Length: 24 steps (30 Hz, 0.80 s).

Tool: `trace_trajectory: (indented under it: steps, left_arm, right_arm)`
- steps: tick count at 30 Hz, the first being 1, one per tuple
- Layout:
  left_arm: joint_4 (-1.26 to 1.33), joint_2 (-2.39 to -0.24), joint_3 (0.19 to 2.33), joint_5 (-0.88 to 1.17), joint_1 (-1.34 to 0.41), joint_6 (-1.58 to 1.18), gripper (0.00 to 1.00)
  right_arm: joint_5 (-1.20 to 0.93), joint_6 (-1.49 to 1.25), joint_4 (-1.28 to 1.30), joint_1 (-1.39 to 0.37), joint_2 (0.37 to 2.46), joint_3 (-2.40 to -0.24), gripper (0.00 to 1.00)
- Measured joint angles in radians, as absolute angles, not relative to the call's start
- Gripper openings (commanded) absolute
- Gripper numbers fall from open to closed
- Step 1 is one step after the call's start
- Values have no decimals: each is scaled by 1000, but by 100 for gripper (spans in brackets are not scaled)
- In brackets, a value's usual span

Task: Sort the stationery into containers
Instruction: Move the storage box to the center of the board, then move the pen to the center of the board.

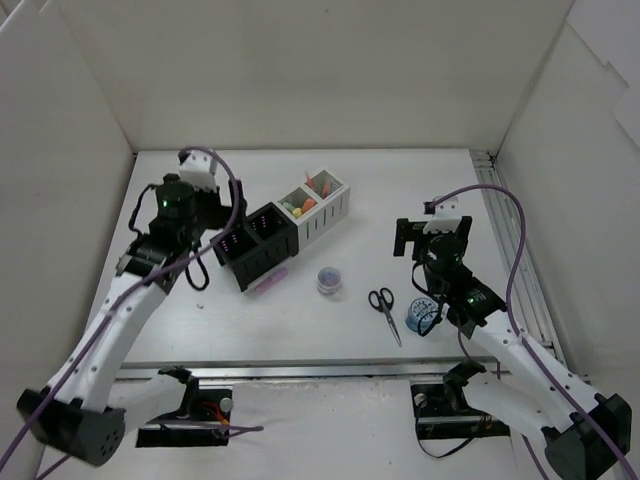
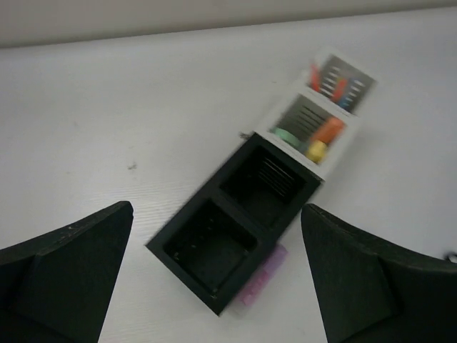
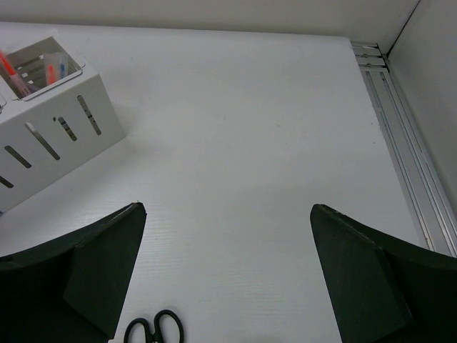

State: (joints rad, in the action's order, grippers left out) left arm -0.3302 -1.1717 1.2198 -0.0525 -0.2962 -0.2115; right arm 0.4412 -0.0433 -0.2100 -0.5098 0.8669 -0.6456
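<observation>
scissors lie unsorted near the right gripper; it and the left gripper gape empty; next, lower the left one onto the pink marker

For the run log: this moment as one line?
left gripper open, empty, near black compartments | right gripper open, empty | scissors, blue tape roll, tub, pink marker on table

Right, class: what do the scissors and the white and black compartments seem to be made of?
Scissors: matte black plastic handles, thin grey blades, likely metal. White compartments: probably smooth moulded plastic, given clean slots and rounded edges; painted metal possible. Black compartments: likely the same, matte, showing no glare.
</observation>
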Motion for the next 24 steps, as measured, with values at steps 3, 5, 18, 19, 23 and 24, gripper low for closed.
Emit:
trace_trajectory:
  steps: [3,5,18,19,23,24]
  left_arm:
    - [-316,-1027,1112,14,-414,-164,99]
    - [-313,-968,1037,65,-510,-138,99]
    - [-316,-1253,840,83,-799,-139,100]
    - [-316,-1285,842,70,-799,-144,100]
    - [-313,-1407,860,4,-799,-160,100]
    - [-311,-1439,865,-15,-799,-163,99]
  right_arm:
    - [429,-46,-198,-510,864,-649,98]
    - [424,-49,-194,-510,857,-649,98]
    - [410,-56,-178,-509,844,-649,98]
    - [410,-56,-175,-509,846,-649,98]
    - [410,-56,-168,-509,854,-649,98]
    - [410,-56,-167,-509,855,-649,98]
